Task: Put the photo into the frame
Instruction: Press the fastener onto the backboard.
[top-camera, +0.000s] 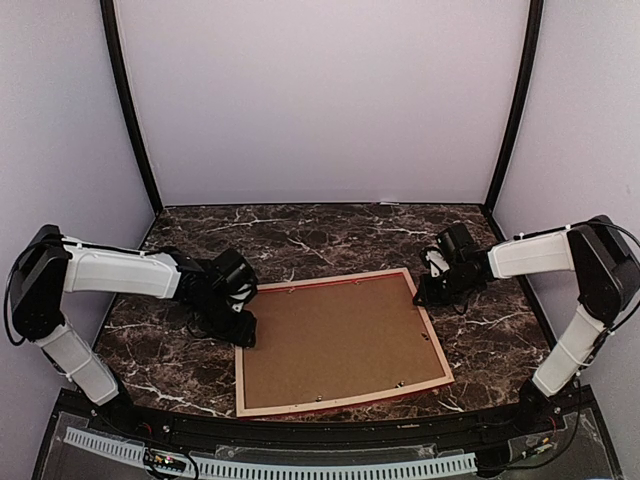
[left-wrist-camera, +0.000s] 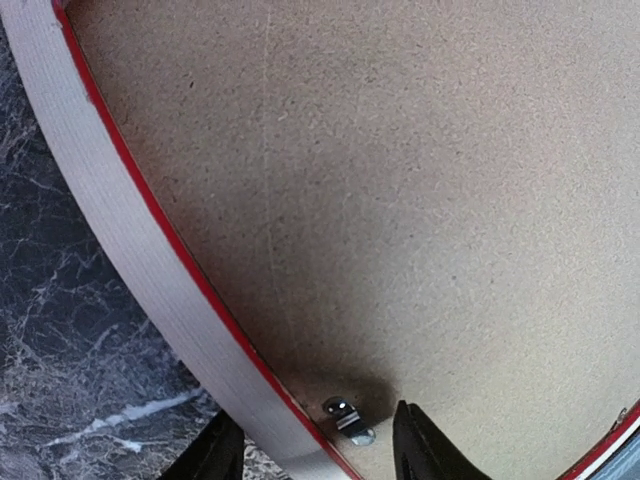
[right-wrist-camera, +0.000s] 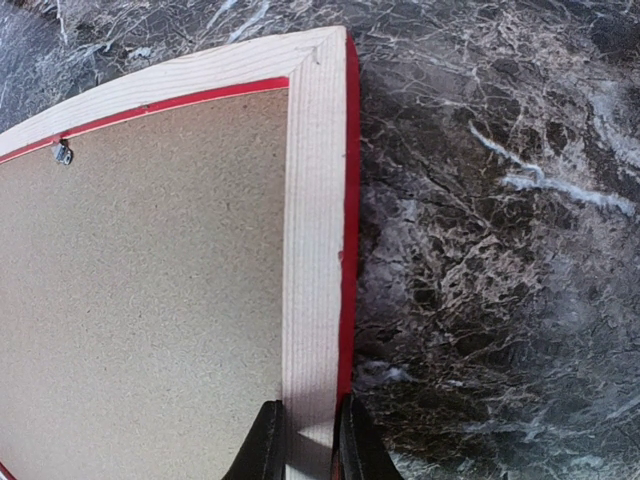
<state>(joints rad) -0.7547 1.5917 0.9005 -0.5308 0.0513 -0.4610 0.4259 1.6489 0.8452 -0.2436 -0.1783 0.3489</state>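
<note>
Frame (right-wrist-camera: 315, 250) flat on marble table (right-wrist-camera: 500, 250)

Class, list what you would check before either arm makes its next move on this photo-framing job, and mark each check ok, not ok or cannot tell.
1. The frame lies back up on the table: ok.
2. The right hand is clamped on the frame's rail near a corner: ok.
3. The left hand is open, astride the opposite rail beside a metal clip: ok.
4. The backing board is out of the frame: not ok, it fills the opening.
5. The photo is within reach: cannot tell, none in view.
</note>
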